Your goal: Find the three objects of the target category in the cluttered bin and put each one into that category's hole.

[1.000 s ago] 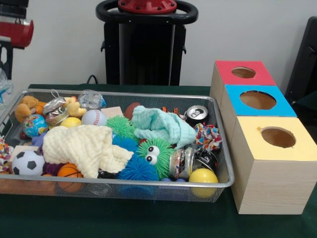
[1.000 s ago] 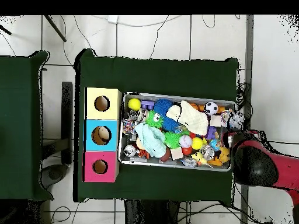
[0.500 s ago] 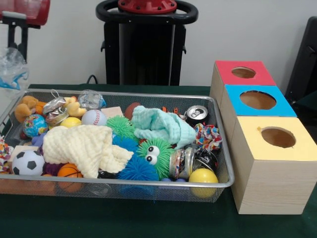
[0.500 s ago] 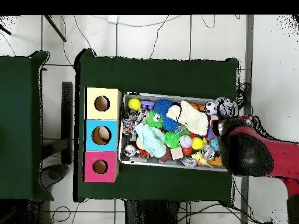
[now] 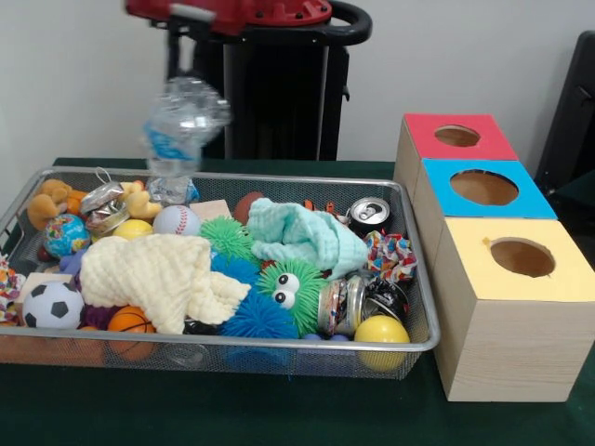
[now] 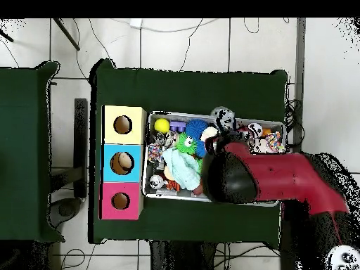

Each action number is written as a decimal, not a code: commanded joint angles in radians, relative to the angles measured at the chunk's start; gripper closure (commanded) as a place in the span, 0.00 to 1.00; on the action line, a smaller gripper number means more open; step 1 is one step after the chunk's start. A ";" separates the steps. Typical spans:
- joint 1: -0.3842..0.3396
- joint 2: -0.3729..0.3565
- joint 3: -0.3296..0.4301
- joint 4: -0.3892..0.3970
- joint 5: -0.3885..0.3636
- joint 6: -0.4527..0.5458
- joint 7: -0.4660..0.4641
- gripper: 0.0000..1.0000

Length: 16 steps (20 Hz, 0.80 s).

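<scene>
The bottle is riding across the bin toward the boxes.

The claw (image 5: 181,58) grips a crushed clear bottle (image 5: 183,121) from above. The bottle hangs in the air over the front of the bin (image 5: 232,346), above the toys, touching none of them. A second ago the arm (image 6: 274,179) was off at the far end of the bin, away from the boxes, and the bottle was only just showing at the side. Now the arm reaches over the middle of the bin. So one thing looks picked and on its way. The red box (image 5: 456,137), blue box (image 5: 483,189) and yellow box (image 5: 521,257) stand in a row just beside the bin, and I can't tell which hole it is meant for.
</scene>
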State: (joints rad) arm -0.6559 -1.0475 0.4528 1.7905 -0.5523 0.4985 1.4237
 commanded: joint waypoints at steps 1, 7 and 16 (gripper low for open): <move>0.230 -0.094 -0.216 0.095 -0.009 0.050 0.457 1.00; 0.481 -0.128 -0.353 0.110 0.077 0.163 0.691 1.00; 0.746 -0.111 -0.468 0.061 0.121 0.291 0.901 1.00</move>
State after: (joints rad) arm 0.0400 -1.1701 0.1084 1.8086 -0.4461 0.6237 1.9751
